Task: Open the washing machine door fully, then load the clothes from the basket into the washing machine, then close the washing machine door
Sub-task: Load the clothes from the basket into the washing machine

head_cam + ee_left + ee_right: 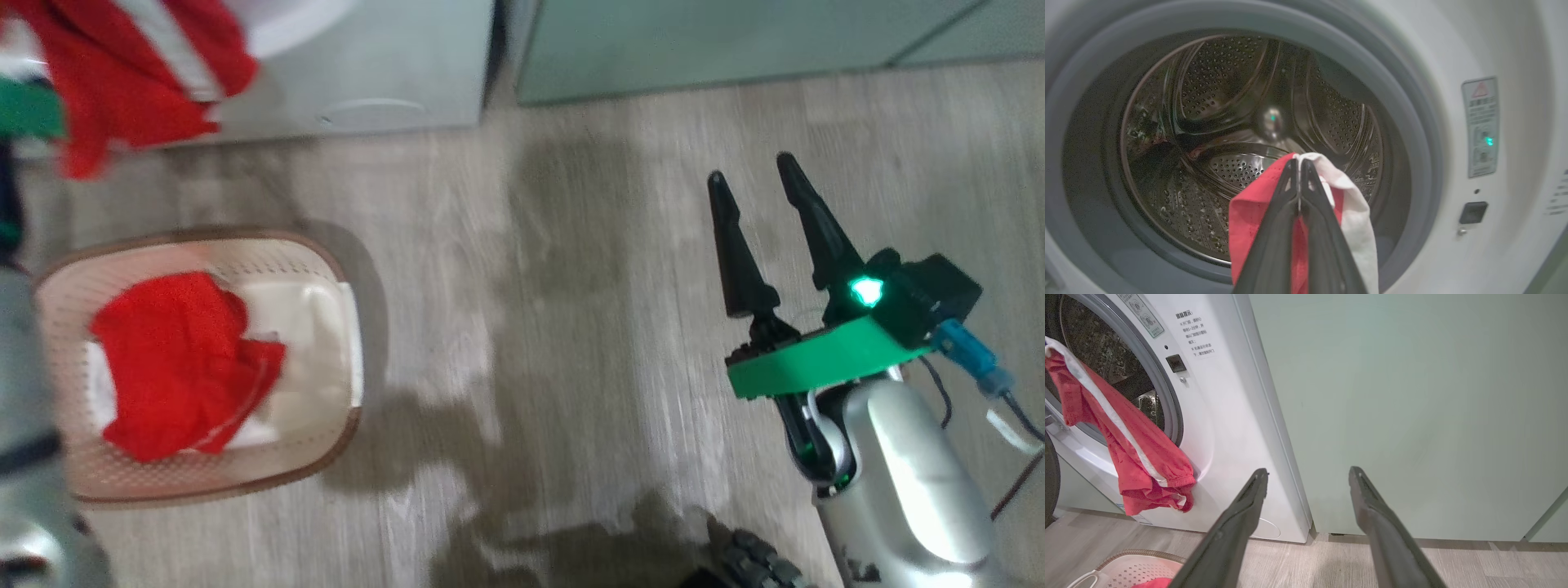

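Before the mouth of the washing machine (pixel 1453 49), the left end effector (pixel 1299 163) is clamped on a red and white garment (pixel 1245 220). Over the floor (pixel 571 327), the right end effector (pixel 751 167) hangs with fingers apart. More red clothes (pixel 175 359) lie in the basket (pixel 326 269).

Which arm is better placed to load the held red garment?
Left: the left gripper is shut on the red-and-white fabric garment, facing the perforated steel drum. The right gripper is open and empty.
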Robot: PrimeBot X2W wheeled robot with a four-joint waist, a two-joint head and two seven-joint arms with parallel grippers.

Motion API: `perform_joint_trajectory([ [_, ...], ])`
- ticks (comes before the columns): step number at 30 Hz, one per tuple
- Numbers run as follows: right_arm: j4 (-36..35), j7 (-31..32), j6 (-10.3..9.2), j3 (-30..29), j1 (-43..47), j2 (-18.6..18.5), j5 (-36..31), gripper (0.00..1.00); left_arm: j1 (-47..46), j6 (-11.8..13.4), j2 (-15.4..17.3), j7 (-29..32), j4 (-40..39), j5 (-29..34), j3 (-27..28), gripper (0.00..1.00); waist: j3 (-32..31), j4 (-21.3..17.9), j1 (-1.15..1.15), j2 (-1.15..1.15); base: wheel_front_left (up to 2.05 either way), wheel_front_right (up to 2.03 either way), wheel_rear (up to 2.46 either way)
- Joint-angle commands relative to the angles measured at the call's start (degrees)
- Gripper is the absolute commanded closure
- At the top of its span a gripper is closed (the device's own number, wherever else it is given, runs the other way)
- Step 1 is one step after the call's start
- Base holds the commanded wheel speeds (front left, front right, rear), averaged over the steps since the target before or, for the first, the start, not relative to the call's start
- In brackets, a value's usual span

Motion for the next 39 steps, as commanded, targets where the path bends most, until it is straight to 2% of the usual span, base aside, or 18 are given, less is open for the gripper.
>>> perform_joint_trajectory([
  [1,-2.2,-0.4,0.0,1.4,-1.0,0.3,0.5,0.0,-3.3,-0.1,4.4,-0.5,-0.7,0.0,1.1,1.0,4.2,-3.0,-0.01,0.0,0.0,0.0,0.0],
  [5,-3.0,-0.4,0.0,2.1,-2.9,0.3,1.8,0.0,-13.3,-0.1,10.6,-0.5,8.2,-1.8,-0.7,1.0,8.1,-4.8,-0.01,0.0,0.0,0.0,0.0],
  [11,-3.6,-0.4,0.0,3.8,-4.7,0.3,4.3,0.0,-26.7,-0.1,19.8,1.6,18.0,-3.3,-8.2,1.0,13.2,-7.5,-0.01,0.0,0.0,0.0,0.0],
  [15,-3.9,-0.4,0.0,5.1,-5.7,0.3,6.0,0.0,-34.3,-0.1,23.8,2.9,21.9,-4.7,-13.2,1.0,16.0,-9.1,-0.01,0.0,0.0,0.0,0.0],
  [19,-4.1,-0.4,0.0,6.5,-6.6,0.3,7.6,0.0,-41.9,0.0,26.8,1.0,23.8,-4.9,-15.1,1.0,18.1,-10.6,-0.01,0.0,0.0,0.0,0.0],
  [23,-4.0,-0.4,0.0,8.0,-6.9,0.3,8.7,0.0,-47.8,0.7,27.9,-0.4,24.6,-2.8,-15.3,1.0,19.1,-11.6,-0.01,0.0,0.0,0.0,0.0],
  [29,-3.8,-0.4,0.0,9.5,-7.4,0.3,9.5,0.0,-50.7,2.8,26.9,-0.5,20.6,-2.0,-12.1,1.0,19.7,-12.3,-0.01,0.0,0.0,0.0,0.0],
  [39,-3.5,-0.4,0.0,10.3,-7.6,0.3,9.7,0.0,-50.0,0.6,25.9,-0.5,34.7,1.5,-19.2,1.0,20.2,-12.9,-0.01,0.0,0.0,0.0,0.0],
])
